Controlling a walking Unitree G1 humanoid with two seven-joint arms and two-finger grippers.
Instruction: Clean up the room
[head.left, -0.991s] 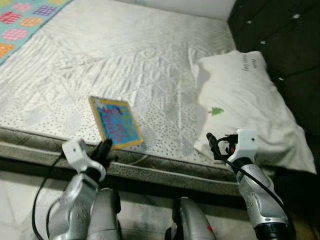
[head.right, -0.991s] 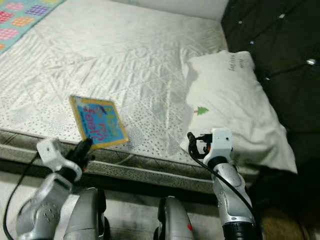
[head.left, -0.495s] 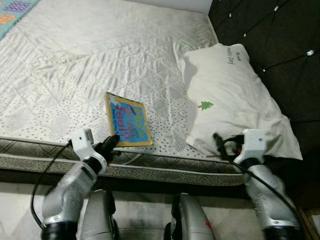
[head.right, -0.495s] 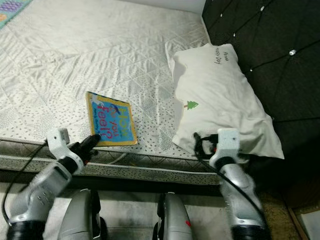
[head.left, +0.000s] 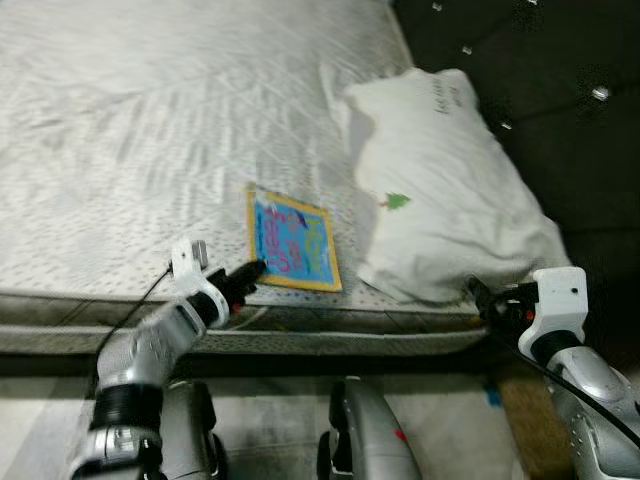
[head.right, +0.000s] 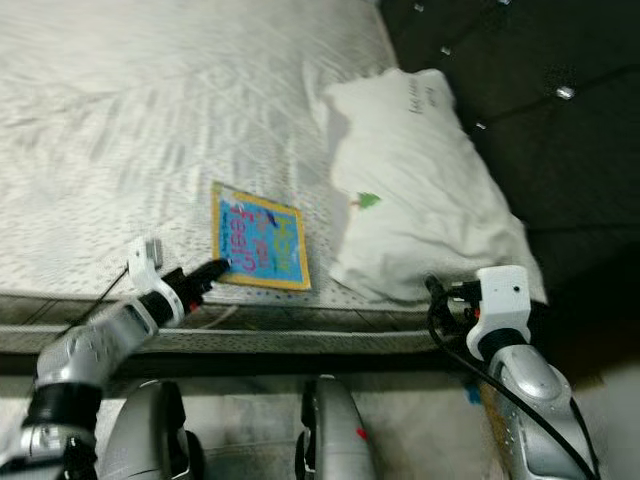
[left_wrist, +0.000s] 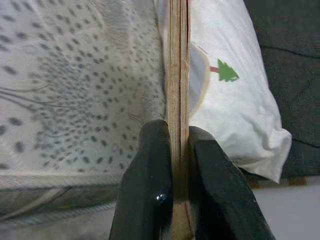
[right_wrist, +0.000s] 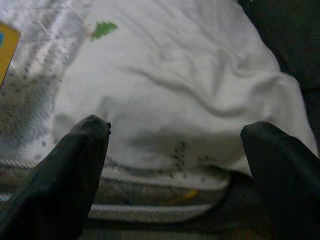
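A flat book (head.left: 290, 241) with a yellow border and a blue cover is held up over the quilted white mattress (head.left: 130, 120) close to its near edge, just at nine o'clock of a white pillow (head.left: 440, 190) that bears a small green tree print (head.left: 398, 201) and some handwriting near its far end; the book's right side sits just beside the pillow's near corner, though whether the two touch cannot be told; the left gripper (head.left: 250, 272) reaches in from seven o'clock and has the book's near corner between its black fingers (left_wrist: 150, 185), its jaws pinching the thin edge of the book, which the left wrist view shows standing as a narrow tan strip squeezed between the two pads, with the dotted mattress fabric on one side and the pillow on the other; the right gripper (right_wrist: 175, 150) hangs at about four o'clock of the book, in front of the pillow's near end and over the mattress edge, its jaws spread wide with nothing between them, the pillow's wrinkled cover lying beyond; a dark tufted headboard (head.left: 540, 80) rises past the pillow at two o'clock; the head views are somewhat blurred.
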